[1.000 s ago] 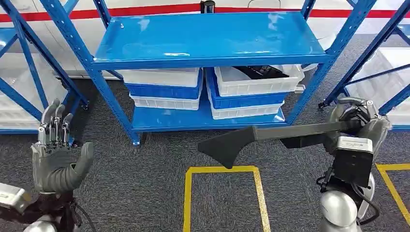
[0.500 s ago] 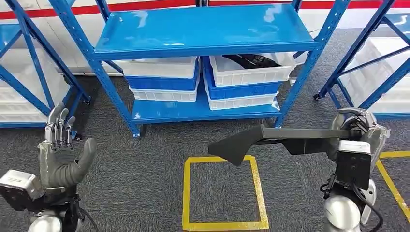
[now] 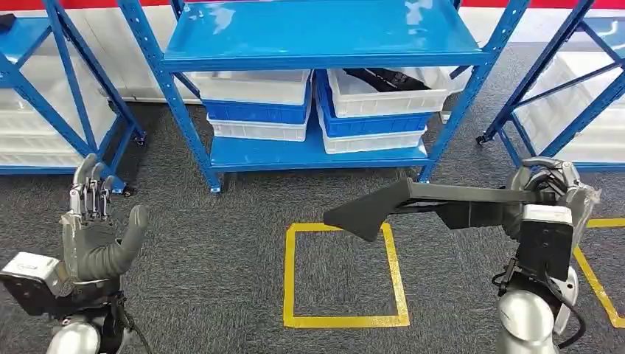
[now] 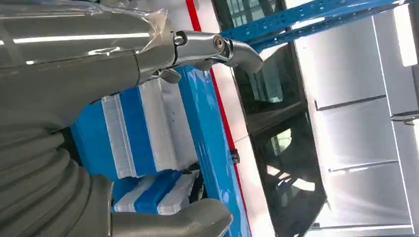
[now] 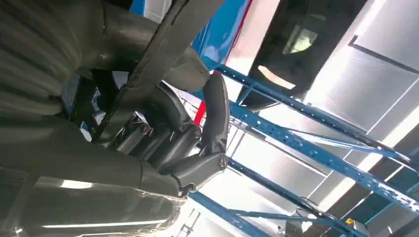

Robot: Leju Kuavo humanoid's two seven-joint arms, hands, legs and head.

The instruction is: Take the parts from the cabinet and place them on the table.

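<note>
- A blue shelving cabinet (image 3: 317, 44) is seen ahead, with white and blue bins (image 3: 379, 103) stacked on its lower shelf.
- A long dark part (image 3: 427, 205) is held level by the right hand (image 3: 549, 193) above a yellow floor square (image 3: 343, 274).
- The left hand (image 3: 92, 225) is raised with fingers apart, nothing held.

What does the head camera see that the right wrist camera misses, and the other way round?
Head view alone: the empty left hand, the yellow floor square, the stacked bins on the blue rack, and the black part's wide end. Right wrist view alone: a close look at the dark fingers wrapped around that part, with bright panels beyond. Both show the right hand holding the part, and blue rack beams.
</note>
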